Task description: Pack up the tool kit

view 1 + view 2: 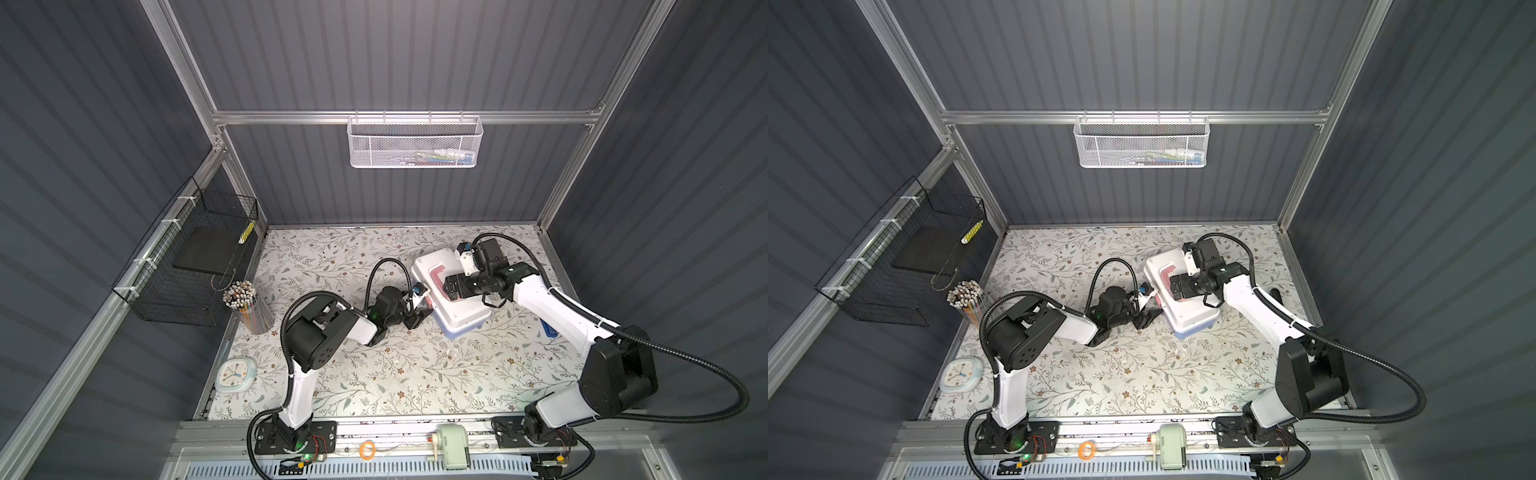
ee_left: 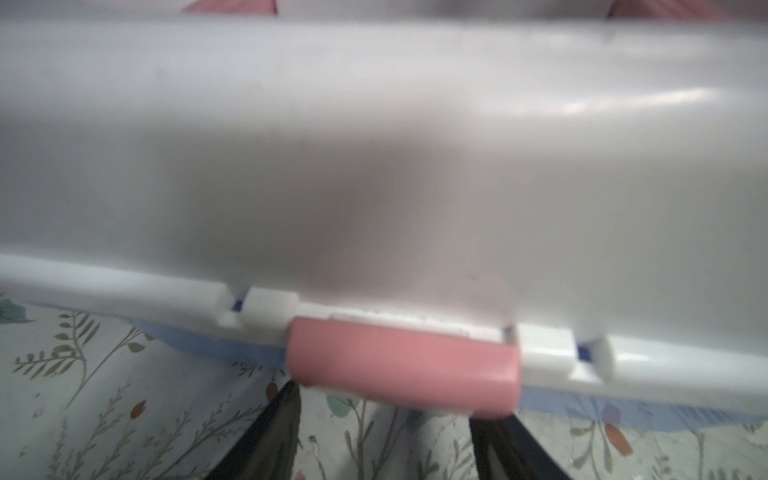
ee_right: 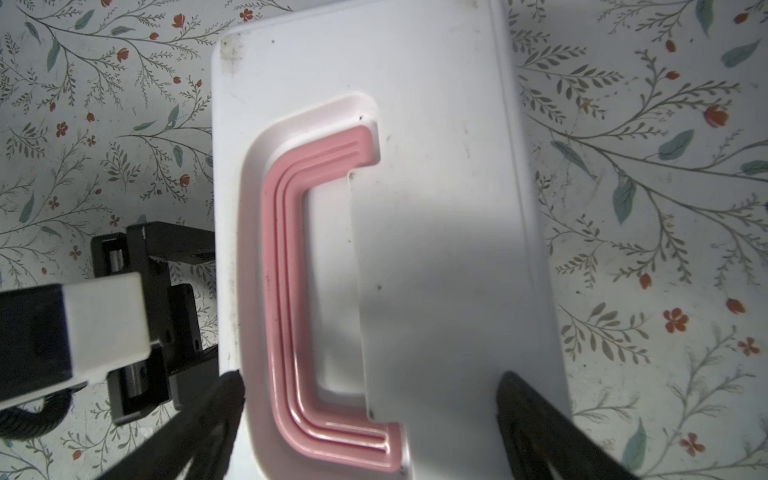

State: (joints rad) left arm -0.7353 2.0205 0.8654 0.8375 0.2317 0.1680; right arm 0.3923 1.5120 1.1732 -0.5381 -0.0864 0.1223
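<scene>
Since the tool kit [image 1: 461,313] sits closed on the worktop [image 1: 374,374], right of centre toward the back, the pink latch [image 2: 403,365] looks like the last step. A push there from the left end effector [image 2: 386,411] could skid the box or tilt its white lid [image 3: 436,249]. The left arm reaches in low, jaws apart at the latch. The right arm folds over the box, and the right end effector [image 3: 374,386] is spread wide above the lid and pink handle [image 3: 286,291], gripping nothing.
</scene>
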